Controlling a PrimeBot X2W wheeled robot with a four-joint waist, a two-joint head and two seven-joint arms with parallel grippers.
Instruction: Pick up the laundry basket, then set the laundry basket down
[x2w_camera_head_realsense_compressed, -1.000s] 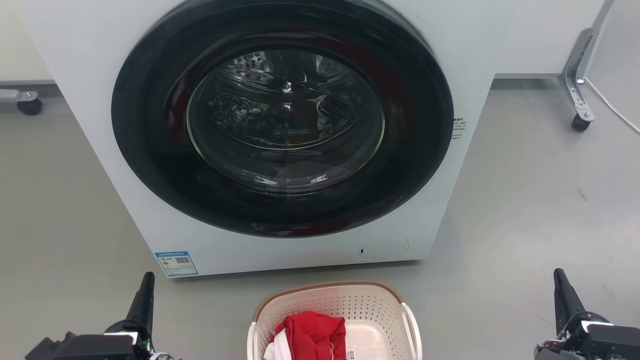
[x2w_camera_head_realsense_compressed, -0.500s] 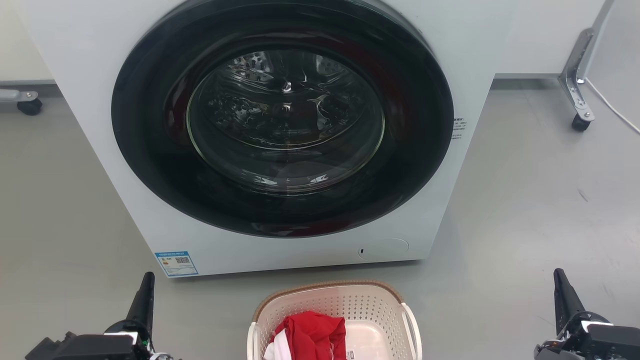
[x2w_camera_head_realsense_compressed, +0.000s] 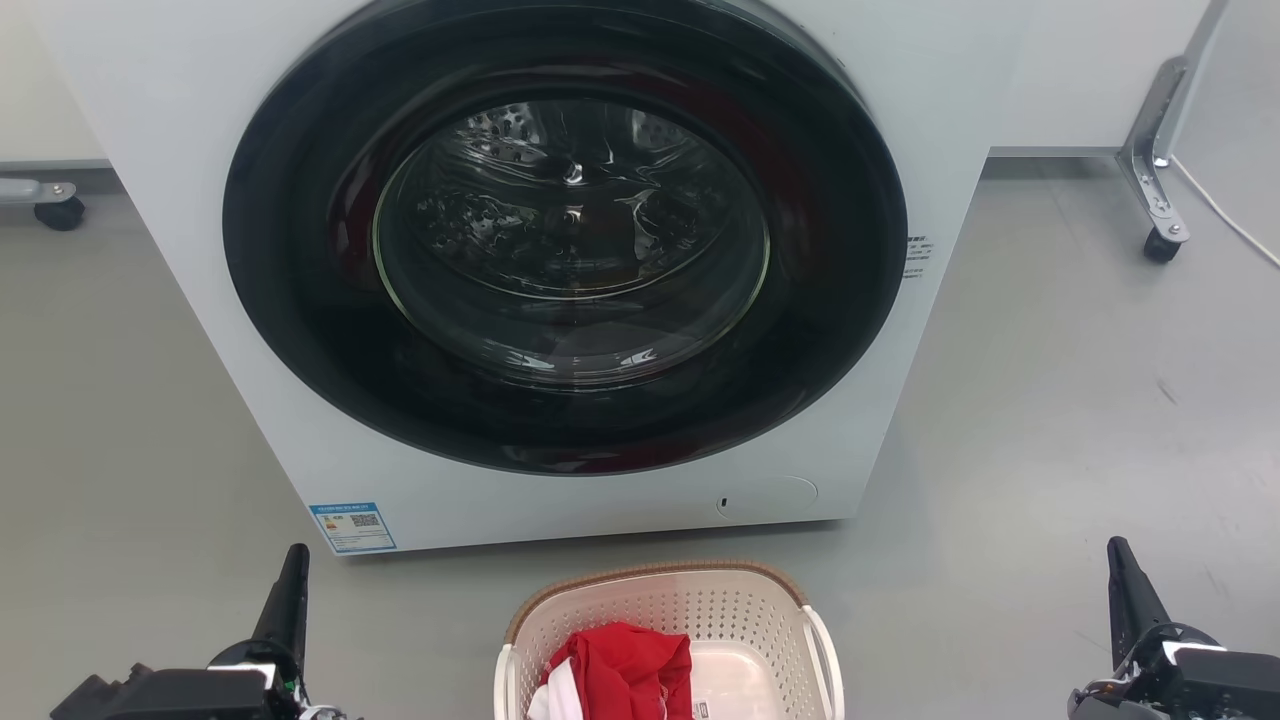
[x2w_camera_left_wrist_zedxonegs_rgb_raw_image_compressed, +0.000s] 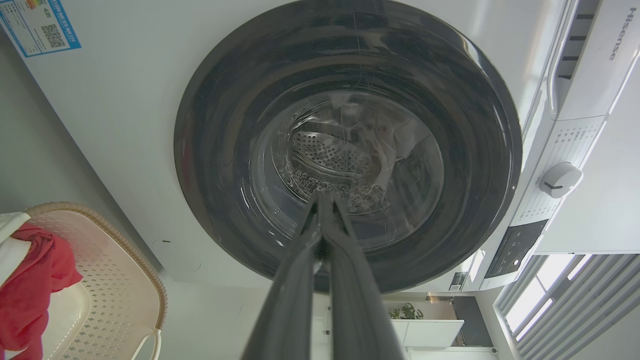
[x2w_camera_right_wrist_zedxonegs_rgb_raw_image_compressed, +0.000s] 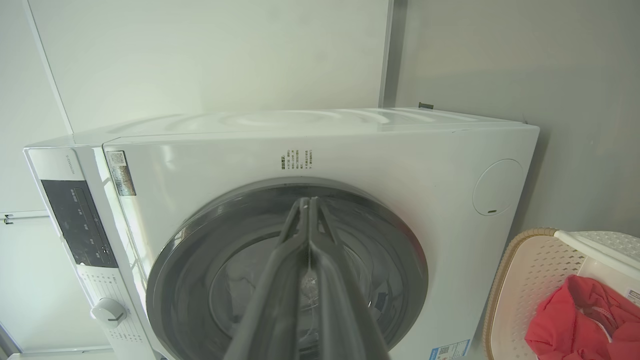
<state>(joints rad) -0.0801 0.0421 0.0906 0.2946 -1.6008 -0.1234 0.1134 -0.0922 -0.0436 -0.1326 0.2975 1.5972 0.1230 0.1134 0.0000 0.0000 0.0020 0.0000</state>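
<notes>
The laundry basket (x2w_camera_head_realsense_compressed: 700, 605) is cream-white and perforated, with a brown woven rim. It stands on the grey floor at the bottom centre of the head view, just in front of the washing machine. Red and white cloth (x2w_camera_head_realsense_compressed: 625, 670) lies inside it. The basket also appears at the lower left of the left wrist view (x2w_camera_left_wrist_zedxonegs_rgb_raw_image_compressed: 115, 280) and the lower right of the right wrist view (x2w_camera_right_wrist_zedxonegs_rgb_raw_image_compressed: 530, 285). My left gripper (x2w_camera_head_realsense_compressed: 290, 590) hangs well to the basket's left, shut and holding nothing (x2w_camera_left_wrist_zedxonegs_rgb_raw_image_compressed: 322, 200). Far to the basket's right, my right gripper (x2w_camera_head_realsense_compressed: 1125, 585) is likewise shut and holds nothing (x2w_camera_right_wrist_zedxonegs_rgb_raw_image_compressed: 306, 202).
A white front-loading washing machine (x2w_camera_head_realsense_compressed: 250, 330) with a round dark glass door (x2w_camera_head_realsense_compressed: 565, 235), which is closed, stands right behind the basket. A castor and metal leg (x2w_camera_head_realsense_compressed: 1160, 240) stand at the far right, another castor (x2w_camera_head_realsense_compressed: 58, 212) at the far left. Grey floor (x2w_camera_head_realsense_compressed: 1050, 450) lies on both sides.
</notes>
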